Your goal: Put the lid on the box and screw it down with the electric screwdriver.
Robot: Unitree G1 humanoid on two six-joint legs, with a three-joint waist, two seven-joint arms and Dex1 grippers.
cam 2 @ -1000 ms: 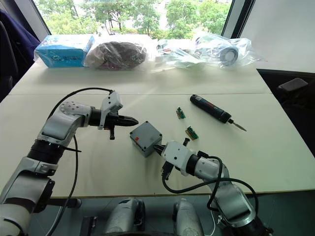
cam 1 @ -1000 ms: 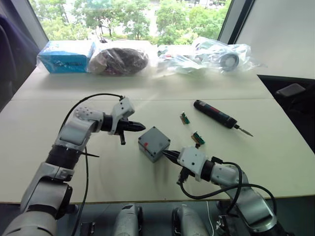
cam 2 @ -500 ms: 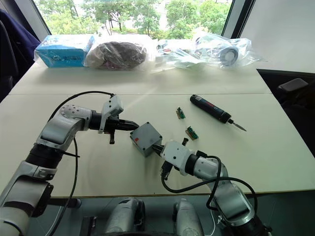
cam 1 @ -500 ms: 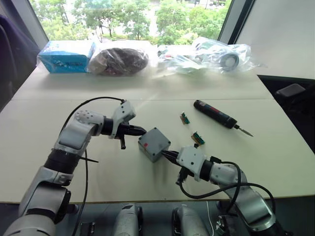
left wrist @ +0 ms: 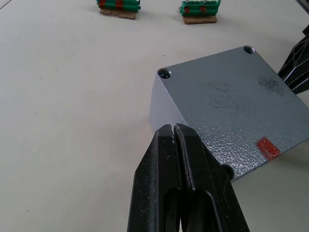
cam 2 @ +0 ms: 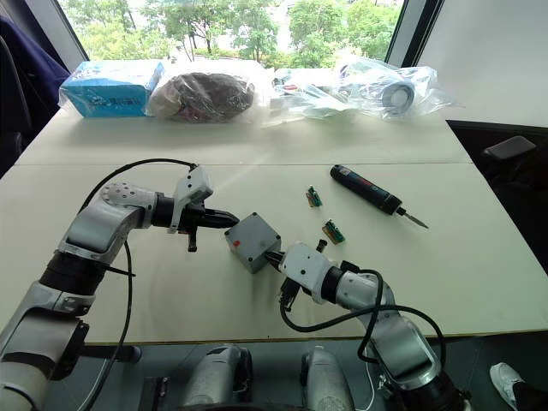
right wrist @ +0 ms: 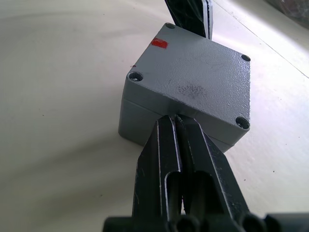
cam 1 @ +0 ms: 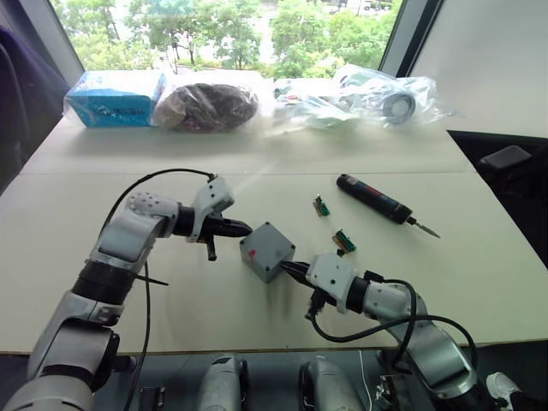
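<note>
Since the shallow grey plastic lid [right wrist: 195, 72] with its small red mark already sits on the deep square grey plastic box [cam 1: 267, 252] near the middle of the pale worktop [cam 1: 479, 265], the pair looks light, rigid and apt to slide on so smooth a surface; its pebbled flat walls are the best place to steady it; the right gripper [right wrist: 179, 121], fingers pressed together on nothing, noses one wall, and the left gripper [left wrist: 174, 131], likewise clenched empty, meets the opposite corner; farther off, toward the worktop's right edge, lies the black cylindrical electric screwdriver [cam 1: 375, 197], smooth and likely heavier, best grasped mid-barrel.
</note>
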